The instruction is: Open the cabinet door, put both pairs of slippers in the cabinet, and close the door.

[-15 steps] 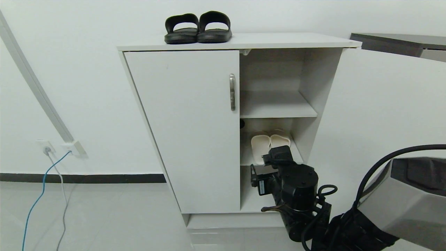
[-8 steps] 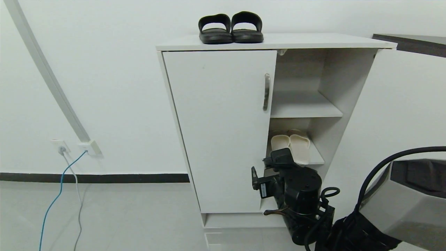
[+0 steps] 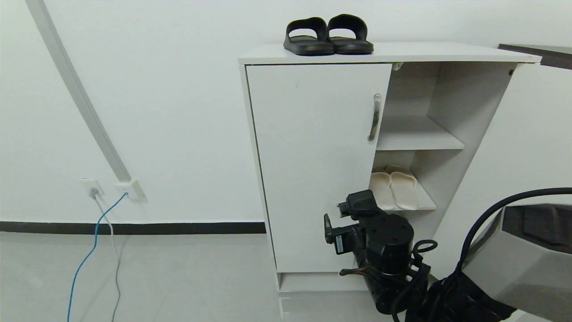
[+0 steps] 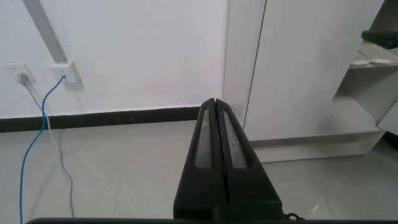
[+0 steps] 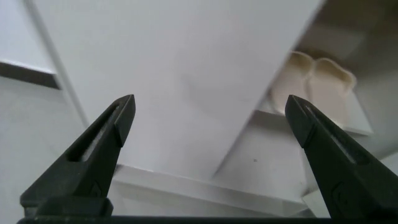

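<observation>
Low on the wall at the left, two sockets [image 3: 91, 187] are seen, from which a blue cable [image 3: 85, 264] and a grey one trail to the floor. The left jaws are pressed together, with nothing held, above the floor before the cabinet [image 3: 447, 52]. Its left door [image 3: 313, 165] is shut, and the black slippers [image 3: 328, 30] are set side by side on its top. The white slippers [image 3: 393, 190] are laid on the middle shelf [image 3: 426, 206] of the open right compartment. The right jaws are spread wide apart and empty, low before the left door. The right door [image 3: 527, 134] is swung open.
</observation>
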You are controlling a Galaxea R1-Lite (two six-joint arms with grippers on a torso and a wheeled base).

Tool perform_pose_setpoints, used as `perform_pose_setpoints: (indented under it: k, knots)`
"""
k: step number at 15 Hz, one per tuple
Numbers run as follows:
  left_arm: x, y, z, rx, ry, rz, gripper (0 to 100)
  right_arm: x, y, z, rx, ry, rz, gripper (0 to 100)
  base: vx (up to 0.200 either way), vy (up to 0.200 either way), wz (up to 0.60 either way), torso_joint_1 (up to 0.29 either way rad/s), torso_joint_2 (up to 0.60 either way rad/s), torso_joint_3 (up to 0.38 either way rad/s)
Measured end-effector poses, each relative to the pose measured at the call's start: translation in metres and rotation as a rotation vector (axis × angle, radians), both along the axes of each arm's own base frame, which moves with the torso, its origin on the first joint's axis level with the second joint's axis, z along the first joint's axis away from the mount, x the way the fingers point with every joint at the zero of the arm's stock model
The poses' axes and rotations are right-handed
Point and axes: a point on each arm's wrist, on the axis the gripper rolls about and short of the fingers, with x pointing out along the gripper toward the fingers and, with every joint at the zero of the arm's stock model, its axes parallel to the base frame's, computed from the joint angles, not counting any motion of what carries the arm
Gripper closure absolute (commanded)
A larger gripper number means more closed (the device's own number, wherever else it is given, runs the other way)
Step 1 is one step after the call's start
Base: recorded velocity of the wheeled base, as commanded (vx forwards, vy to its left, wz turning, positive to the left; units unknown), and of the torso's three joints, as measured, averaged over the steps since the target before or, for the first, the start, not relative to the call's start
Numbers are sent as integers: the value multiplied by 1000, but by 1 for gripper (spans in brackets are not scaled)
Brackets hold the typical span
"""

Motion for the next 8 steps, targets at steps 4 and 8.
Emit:
perform_pose_setpoints:
  k: [4, 8]
  knots:
    - [0, 0, 0, 0, 0, -1, 100, -1, 0, -2, -14, 5, 2, 0, 0, 0, 0, 0, 0, 0]
    - [0, 0, 0, 0, 0, -1, 100, -1, 0, -2, -18, 8, 3, 0, 0, 0, 0, 0, 0, 0]
